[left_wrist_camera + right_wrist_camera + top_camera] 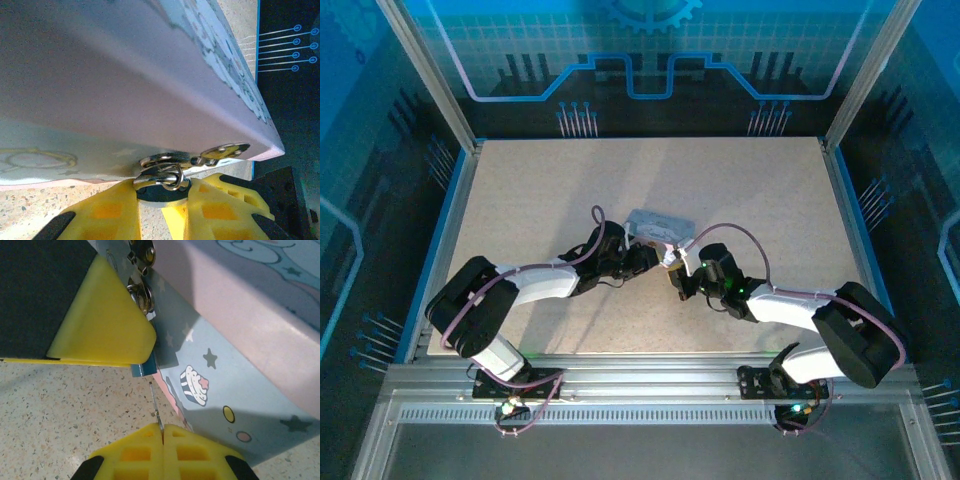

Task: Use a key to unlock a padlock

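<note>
Two grippers with yellow fingers meet at the middle of the pale speckled table [750,180], both close against the near side of a pale lavender-silver rectangular tin box [658,226] with a cartoon-printed lid. In the overhead view the left gripper [648,257] reaches in from the left and the right gripper [673,270] from the right, their tips almost touching. In the left wrist view, the left gripper [160,200] is clamped on a tiny dark, bluish padlock [159,194], one finger pressing each side of its body. The padlock's small metal shackle [171,179] passes through the shiny metal hasp [220,151] at the lower edge of the tin [125,85], so the padlock hangs just under the box's front wall. In the right wrist view, the right gripper [162,432] has its fingers pressed together on a very small, thin, pale silvery key [155,402], pinching it at the lower end. The blade runs upward, slightly tilted, toward the blue underside of the padlock [142,370], which peeks out below a finger [105,325] of the left gripper. The key's upper end stops just short of the padlock. The tin's star-and-cupcake side wall [225,385] stands just beside the key.
</note>
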